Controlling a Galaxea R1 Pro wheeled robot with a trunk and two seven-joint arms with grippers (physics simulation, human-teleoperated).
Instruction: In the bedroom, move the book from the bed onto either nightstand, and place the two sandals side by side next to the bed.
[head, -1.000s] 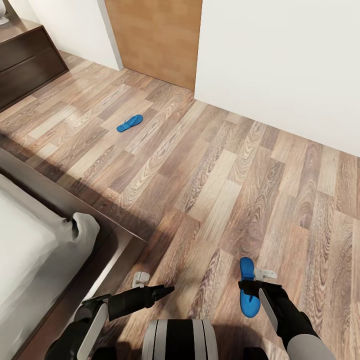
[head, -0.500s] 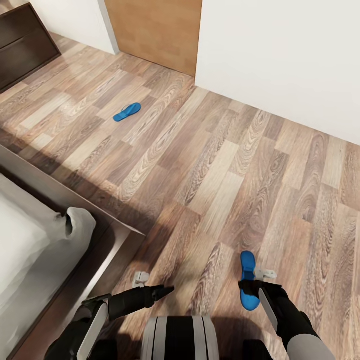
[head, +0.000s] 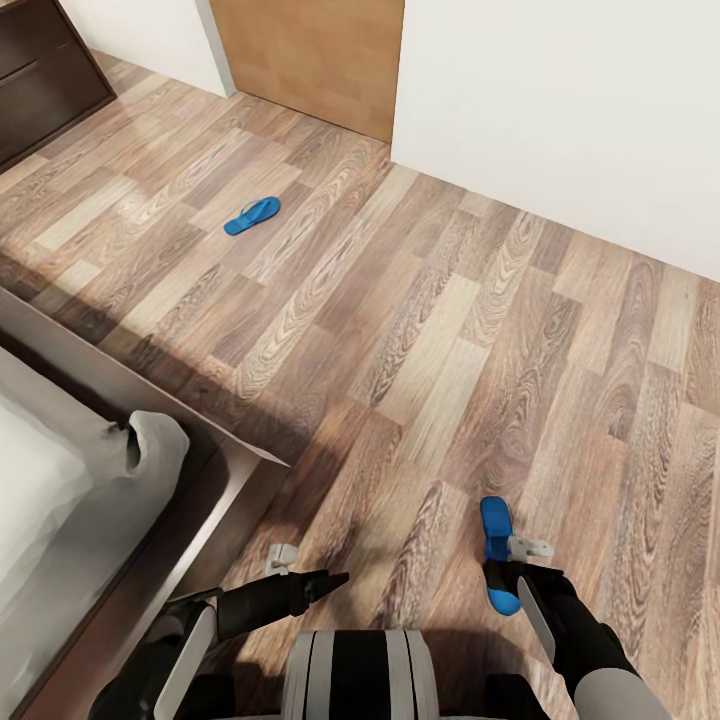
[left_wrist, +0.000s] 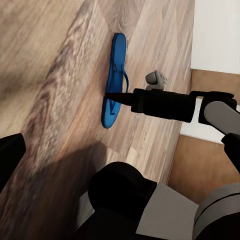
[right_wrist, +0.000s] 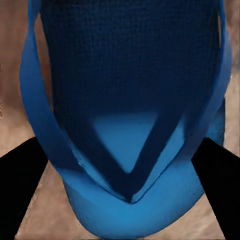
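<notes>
- Right wrist view: we see the right gripper (head: 503, 575) open over the near sandal (right_wrist: 127, 115), which lies on the floor (head: 420, 330).
- We judge it light, floppy; grip midsole.
- Left gripper (head: 318, 583): empty.
- Far sandal (head: 251, 215) lies well apart, beyond the bed (head: 215, 480).

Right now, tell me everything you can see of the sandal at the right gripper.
The sandal is a bright blue flip-flop with a blue V-shaped thong strap and a finely textured footbed that looks like rubber or foam. In the right wrist view its strap sits between the two dark fingers. The right gripper is open over it above the wood plank floor, away from the bed frame's corner. It lies on the floor.
</notes>
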